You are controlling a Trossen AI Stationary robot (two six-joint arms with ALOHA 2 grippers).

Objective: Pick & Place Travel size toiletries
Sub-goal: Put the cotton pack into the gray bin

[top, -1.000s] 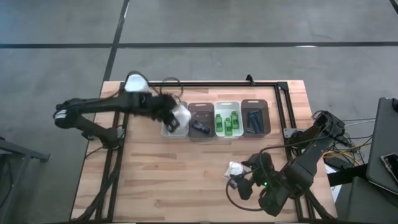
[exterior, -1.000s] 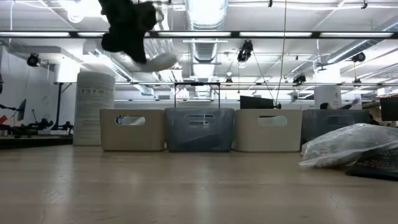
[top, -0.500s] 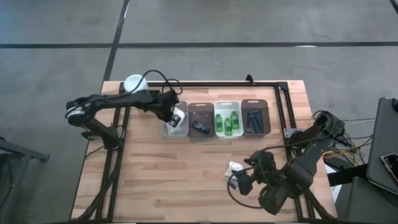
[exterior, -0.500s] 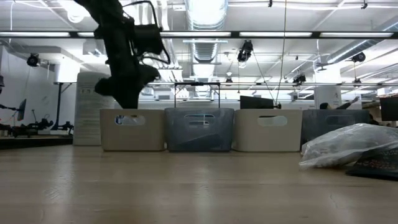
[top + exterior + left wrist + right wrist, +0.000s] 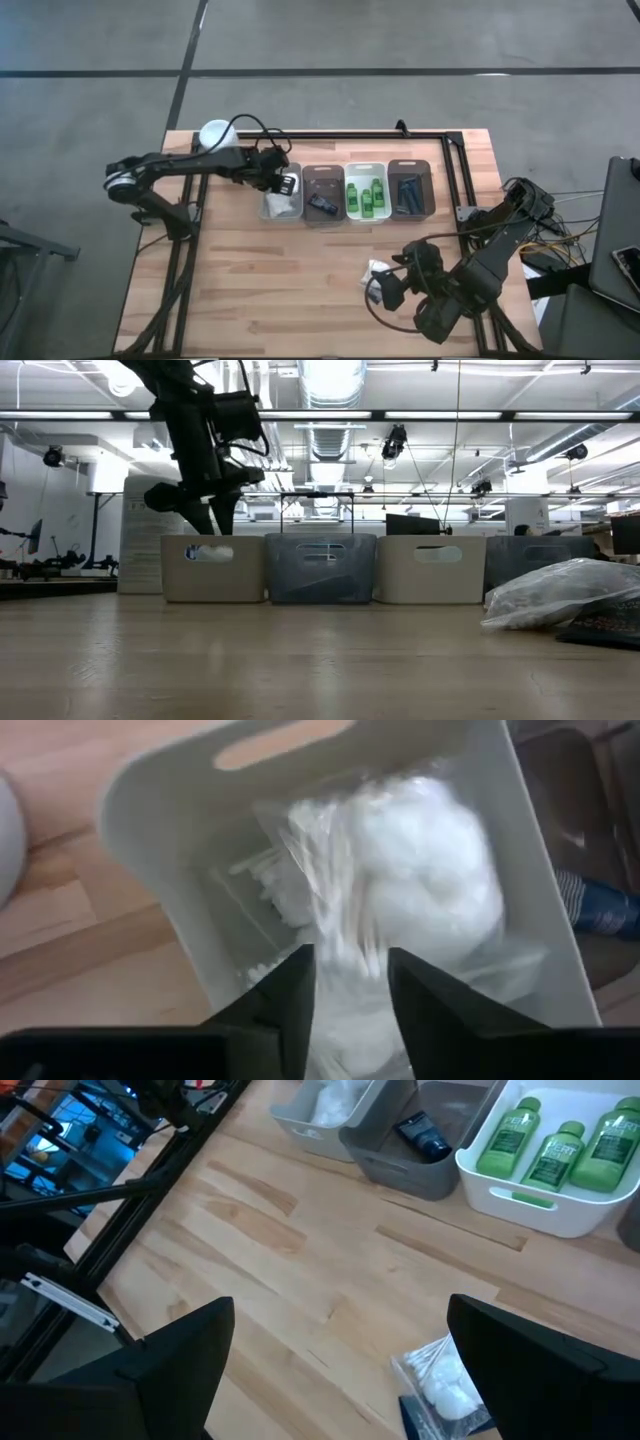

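My left gripper [image 5: 287,185] [image 5: 350,985] hangs open over the leftmost light tray [image 5: 270,210], fingers pointing down. A clear packet of white puffs [image 5: 420,890] [image 5: 280,205] lies inside that tray below the fingers. A small dark blue tube lies in the dark grey tray, green bottles [image 5: 366,195] in the white tray, and thin dark sticks [image 5: 408,192] in the brown tray. My right gripper [image 5: 390,290] [image 5: 340,1320] is wide open near the table's near right part. Another packet of puffs [image 5: 445,1380] [image 5: 378,270] rests on the wood just beyond it.
A tall white cylindrical container [image 5: 217,133] stands at the far left corner, beside the left arm. A black frame rail [image 5: 370,135] runs along the far edge and down the right side. Bare wood [image 5: 280,280] lies between the trays and the near edge.
My left gripper, which held the puff packet high over the leftmost tray, has come down toward that tray and let the packet go. The packet now lies inside the tray. The right arm has kept still.
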